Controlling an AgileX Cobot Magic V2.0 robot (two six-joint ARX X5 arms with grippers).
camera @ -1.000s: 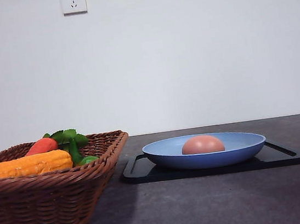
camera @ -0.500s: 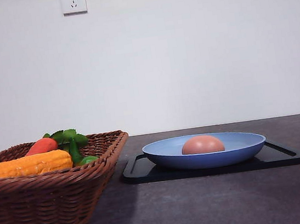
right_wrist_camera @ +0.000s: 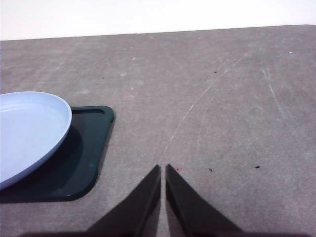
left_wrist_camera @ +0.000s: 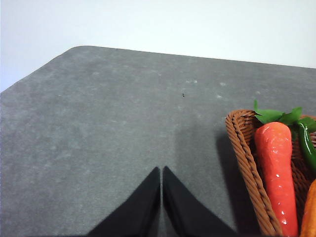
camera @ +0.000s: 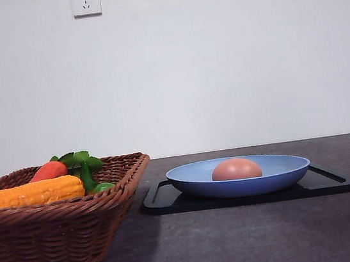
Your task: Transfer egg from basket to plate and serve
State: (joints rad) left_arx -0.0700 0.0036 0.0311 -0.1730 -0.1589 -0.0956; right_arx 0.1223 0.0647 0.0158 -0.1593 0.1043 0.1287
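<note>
1. Both of my jaws are pressed together with nothing between them. My left jaws (left_wrist_camera: 161, 197) hang over bare tabletop (left_wrist_camera: 98, 123) just beside the basket (left_wrist_camera: 244, 163), and my right jaws (right_wrist_camera: 163, 195) hang over bare tabletop off to the side of the tray (right_wrist_camera: 74, 168); neither touches anything.
2. Nearest the front camera sits the basket (camera: 60, 236), on the left. It holds the corn cob (camera: 31, 192), the carrot (camera: 49, 170) and some green leaves (camera: 79, 160); I see no egg in what shows of it, though its floor is hidden by the near wall.
3. Further back and to the right, the egg (camera: 236, 169) lies in the plate (camera: 187, 178), roughly at its middle and resting on its side. The plate stands on the black tray (camera: 333, 182), which lies flat on the tabletop.
4. My reading: the transfer is done, since the egg is out of the basket and settled in the plate, and I have let go of it.
5. What is left, if anything, is the serving. The plate already sits on the tray, so that may count as served; otherwise I would need to take up the plate or tray and present it. From these views I cannot tell which is meant.
</note>
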